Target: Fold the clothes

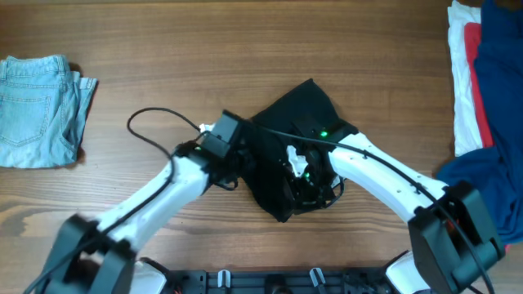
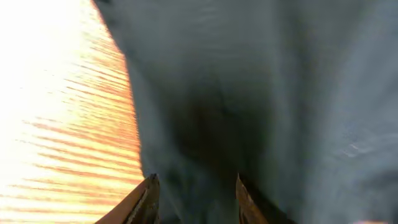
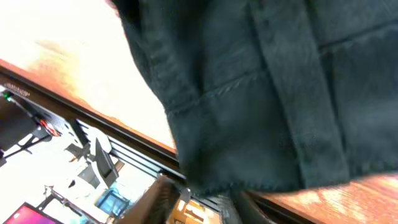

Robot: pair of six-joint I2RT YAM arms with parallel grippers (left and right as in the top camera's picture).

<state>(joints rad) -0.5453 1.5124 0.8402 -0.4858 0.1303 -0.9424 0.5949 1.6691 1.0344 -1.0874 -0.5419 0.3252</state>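
Black garment (image 1: 304,110); pale blue denim (image 1: 33,110); white, red and blue pile (image 1: 482,90); brown wood-grain table (image 1: 245,49).

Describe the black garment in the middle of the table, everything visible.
The black garment is plain, dark, soft cloth, folded into a compact bundle, near the middle of the wooden table. Close up, stitched seams and a hem show. Both arms reach over it: the left gripper sits at its left edge, grip unclear; the right gripper, open, is by its hem.
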